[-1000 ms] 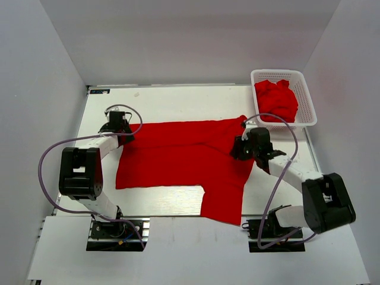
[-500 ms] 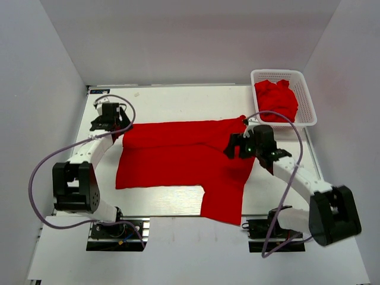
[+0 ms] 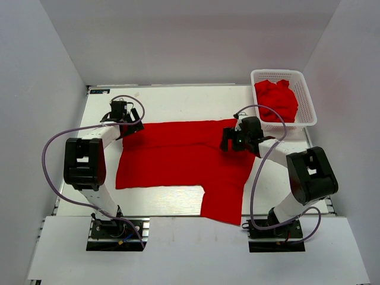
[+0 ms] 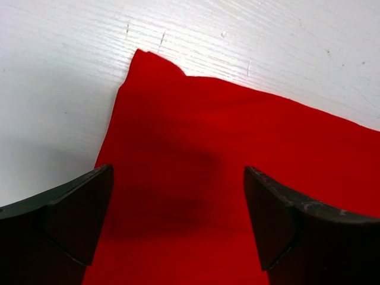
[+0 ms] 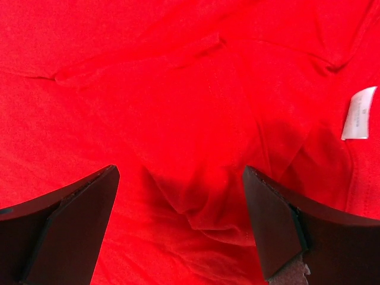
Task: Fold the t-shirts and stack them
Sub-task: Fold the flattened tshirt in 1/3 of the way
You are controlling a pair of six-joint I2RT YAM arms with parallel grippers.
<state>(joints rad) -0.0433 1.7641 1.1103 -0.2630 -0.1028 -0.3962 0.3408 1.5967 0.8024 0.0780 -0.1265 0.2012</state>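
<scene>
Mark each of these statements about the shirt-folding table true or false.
1. The left gripper is open at a corner of the flat bright red fabric t-shirt. True.
2. The right gripper is shut on that shirt. False: its fingers stand wide apart over the fabric.
3. The white plastic lattice basket is empty. False: it holds crumpled red fabric.
4. A small white neck label shows near the right gripper. True.
</scene>
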